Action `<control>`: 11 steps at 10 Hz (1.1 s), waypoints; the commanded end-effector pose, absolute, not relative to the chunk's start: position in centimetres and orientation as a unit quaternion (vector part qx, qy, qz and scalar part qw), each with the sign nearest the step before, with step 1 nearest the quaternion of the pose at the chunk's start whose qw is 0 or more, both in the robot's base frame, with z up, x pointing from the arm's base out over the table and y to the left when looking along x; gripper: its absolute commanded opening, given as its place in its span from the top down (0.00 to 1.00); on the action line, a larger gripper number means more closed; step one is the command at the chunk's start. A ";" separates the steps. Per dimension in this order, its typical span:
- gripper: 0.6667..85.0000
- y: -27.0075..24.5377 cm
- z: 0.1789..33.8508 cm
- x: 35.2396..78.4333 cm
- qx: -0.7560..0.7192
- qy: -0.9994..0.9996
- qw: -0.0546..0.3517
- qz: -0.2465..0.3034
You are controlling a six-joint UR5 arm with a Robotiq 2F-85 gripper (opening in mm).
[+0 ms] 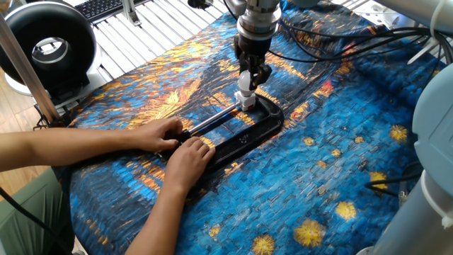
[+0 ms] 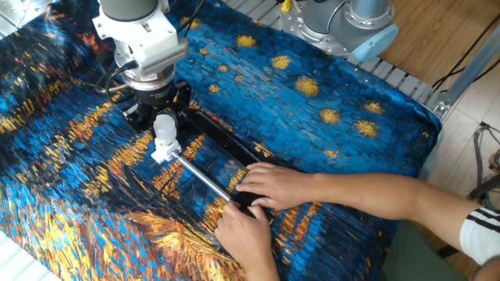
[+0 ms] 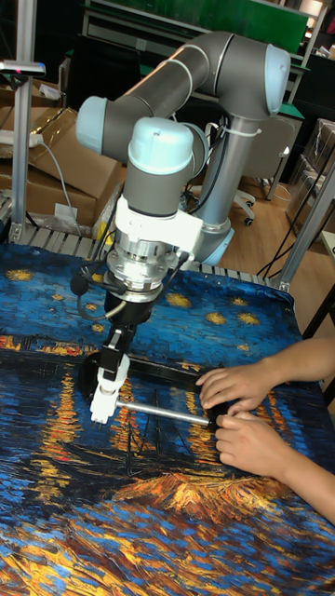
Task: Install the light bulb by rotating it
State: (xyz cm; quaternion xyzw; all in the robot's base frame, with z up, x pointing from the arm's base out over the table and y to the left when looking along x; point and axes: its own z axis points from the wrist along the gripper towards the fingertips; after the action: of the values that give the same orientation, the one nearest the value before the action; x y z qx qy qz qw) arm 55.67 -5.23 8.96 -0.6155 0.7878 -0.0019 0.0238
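The table is covered by a blue-and-orange painted cloth, on which a black C-clamp is laid flat and pinned by two human hands, presumably so the socket block at its far end cannot turn. The light bulb stands upright on that block, directly under the gripper. The jaws are closed on the bulb's globe, apparently for twisting it in.

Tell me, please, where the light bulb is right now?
The light bulb stands upright between the gripper fingers, atop the small white socket at the far end of the black clamp, away from the person's hands.
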 end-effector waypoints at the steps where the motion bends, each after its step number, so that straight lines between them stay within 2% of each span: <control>1: 0.46 -5.3 9.3 55.8 -0.611 0.791 0.029 0.005; 5: 0.55 -5.4 9.3 56.2 -0.596 0.802 0.036 0.001; 11: 0.58 -5.2 9.0 56.3 -0.577 0.815 0.047 0.010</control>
State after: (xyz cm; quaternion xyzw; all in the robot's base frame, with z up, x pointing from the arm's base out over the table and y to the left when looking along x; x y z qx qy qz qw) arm 56.15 -5.24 8.93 -0.5886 0.8074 0.0067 0.0400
